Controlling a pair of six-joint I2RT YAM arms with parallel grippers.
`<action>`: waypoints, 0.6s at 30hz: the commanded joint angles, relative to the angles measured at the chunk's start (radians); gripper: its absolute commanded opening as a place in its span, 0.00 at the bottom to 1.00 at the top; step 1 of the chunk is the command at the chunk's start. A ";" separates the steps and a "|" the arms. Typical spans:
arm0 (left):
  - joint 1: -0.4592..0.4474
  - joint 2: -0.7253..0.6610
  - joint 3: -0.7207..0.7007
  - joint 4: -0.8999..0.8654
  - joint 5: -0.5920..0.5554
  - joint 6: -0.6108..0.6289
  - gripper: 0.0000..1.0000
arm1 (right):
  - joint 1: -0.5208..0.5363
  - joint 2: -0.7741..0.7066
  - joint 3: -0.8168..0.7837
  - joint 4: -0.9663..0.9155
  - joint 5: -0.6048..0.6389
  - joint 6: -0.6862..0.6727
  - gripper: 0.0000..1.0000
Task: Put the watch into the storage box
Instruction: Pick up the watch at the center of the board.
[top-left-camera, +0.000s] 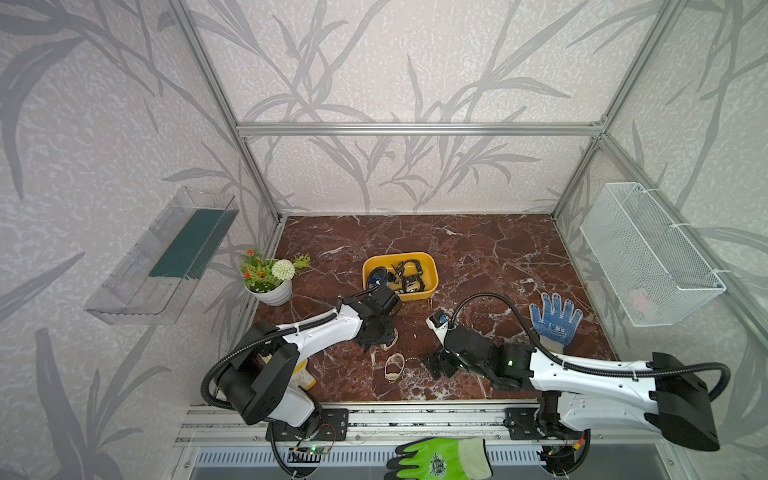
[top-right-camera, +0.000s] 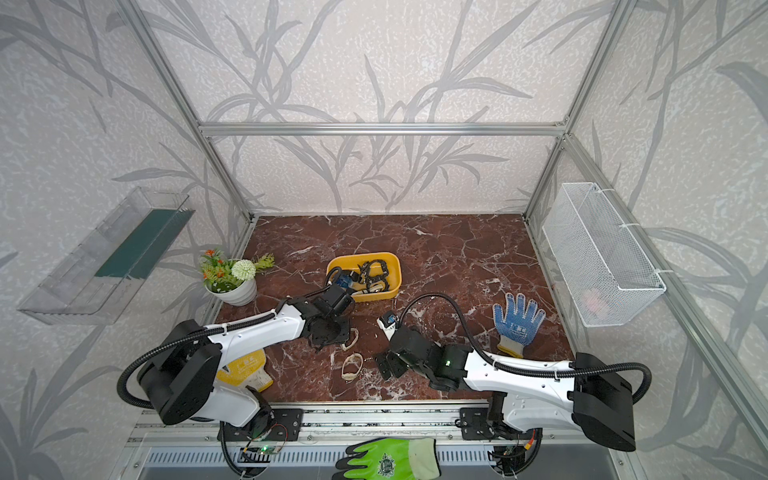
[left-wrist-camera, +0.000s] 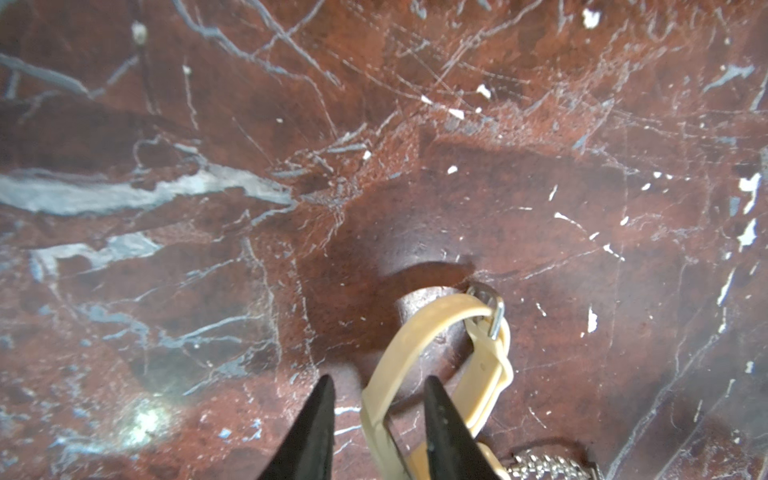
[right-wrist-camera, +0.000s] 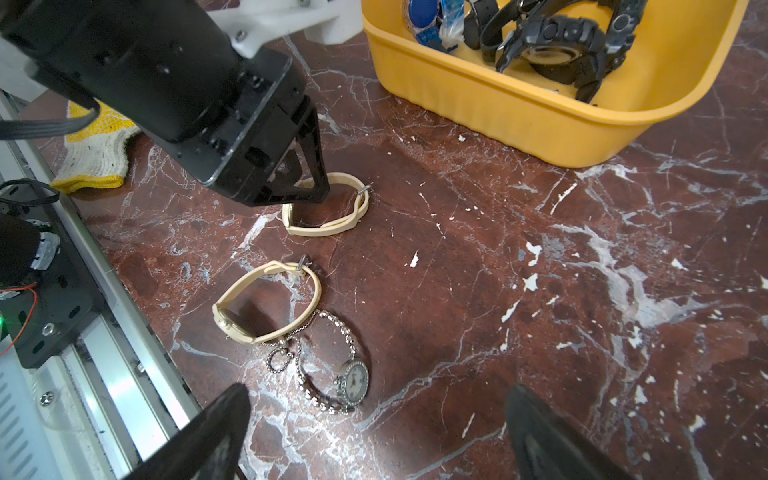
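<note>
Top views overlook my whole table (top-left-camera: 478, 245) from above its near edge; wrist cameras sit close, sharing one watch (left-wrist-camera: 488, 361).

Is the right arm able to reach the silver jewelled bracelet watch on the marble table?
Probably yes: the open right gripper points at the silver jewelled bracelet watch nearby, nothing between them.

Storage box (right-wrist-camera: 519, 112) smooth plastic; tabletop (right-wrist-camera: 540, 270) glossy marble.

The desk (top-left-camera: 478, 249) is red-brown marble with white veins. The storage box (right-wrist-camera: 498, 112) is yellow, its watches (right-wrist-camera: 557, 45) black. A cream watch (right-wrist-camera: 324, 229) and a second cream watch (right-wrist-camera: 232, 328) lie toward six o'clock. The dotted glove (top-left-camera: 555, 318) at four o'clock is blue with white dots; the six o'clock glove (top-left-camera: 440, 457) is bright green.
</note>
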 joint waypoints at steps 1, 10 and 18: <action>0.002 0.015 -0.019 0.010 0.017 -0.017 0.28 | 0.007 0.008 0.024 0.018 0.004 -0.003 0.96; -0.007 0.053 -0.011 0.027 0.046 -0.016 0.14 | 0.007 -0.007 0.019 0.002 0.028 0.004 0.96; -0.007 0.027 0.057 -0.024 0.026 0.013 0.00 | 0.008 -0.018 0.019 -0.010 0.043 0.007 0.96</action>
